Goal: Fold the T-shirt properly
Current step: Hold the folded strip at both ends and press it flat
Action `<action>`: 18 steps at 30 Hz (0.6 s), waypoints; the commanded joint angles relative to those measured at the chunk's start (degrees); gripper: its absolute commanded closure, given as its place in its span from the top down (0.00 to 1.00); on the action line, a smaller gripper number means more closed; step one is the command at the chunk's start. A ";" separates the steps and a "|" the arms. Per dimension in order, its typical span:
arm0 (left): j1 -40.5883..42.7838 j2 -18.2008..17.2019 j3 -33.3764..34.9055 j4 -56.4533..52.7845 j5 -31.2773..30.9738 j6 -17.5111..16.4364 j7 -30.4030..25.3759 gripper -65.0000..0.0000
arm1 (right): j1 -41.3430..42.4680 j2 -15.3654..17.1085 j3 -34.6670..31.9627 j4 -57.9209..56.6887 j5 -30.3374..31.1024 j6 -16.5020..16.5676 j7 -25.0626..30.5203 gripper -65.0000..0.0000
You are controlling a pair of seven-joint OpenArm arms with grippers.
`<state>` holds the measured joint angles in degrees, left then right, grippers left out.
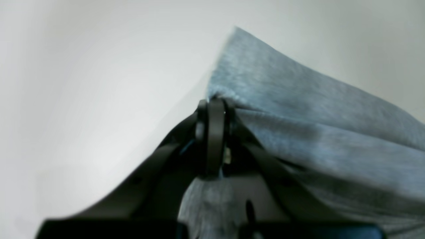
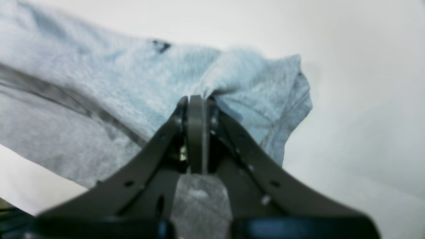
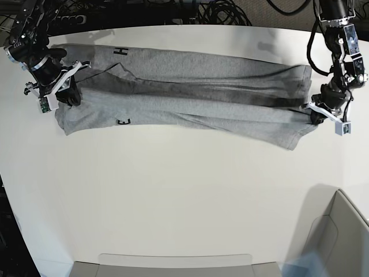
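Heather-grey cotton T-shirt (image 3: 184, 92) stretched as long band between both jaws, along far table edge. Left gripper (image 1: 215, 101) clamped on cloth edge; right gripper (image 2: 196, 97) likewise pinching bunched fabric. White tabletop (image 3: 184, 196) lies bare on near side of both jaws.

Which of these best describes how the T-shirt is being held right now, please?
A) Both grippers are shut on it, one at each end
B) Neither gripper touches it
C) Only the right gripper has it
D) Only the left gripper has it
A: the T-shirt lies stretched across the table, with the right gripper pinching grey cloth at one end and the left gripper pinching it at the other.
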<state>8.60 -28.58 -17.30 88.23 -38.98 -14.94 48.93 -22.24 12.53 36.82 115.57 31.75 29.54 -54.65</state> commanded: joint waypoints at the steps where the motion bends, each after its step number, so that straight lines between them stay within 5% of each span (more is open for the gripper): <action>1: -0.29 -1.00 -0.50 1.84 -0.36 -0.05 -0.18 0.00 | 0.04 0.87 0.76 1.05 0.74 -0.22 1.16 0.00; 18: 6.04 -0.65 -0.41 4.04 -0.10 -0.05 3.95 0.00 | -2.77 0.43 0.76 0.70 0.74 -0.13 -3.15 0.00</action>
<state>14.79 -28.23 -17.19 91.31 -38.94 -14.81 53.78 -25.23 12.34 37.12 115.46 31.75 29.56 -58.96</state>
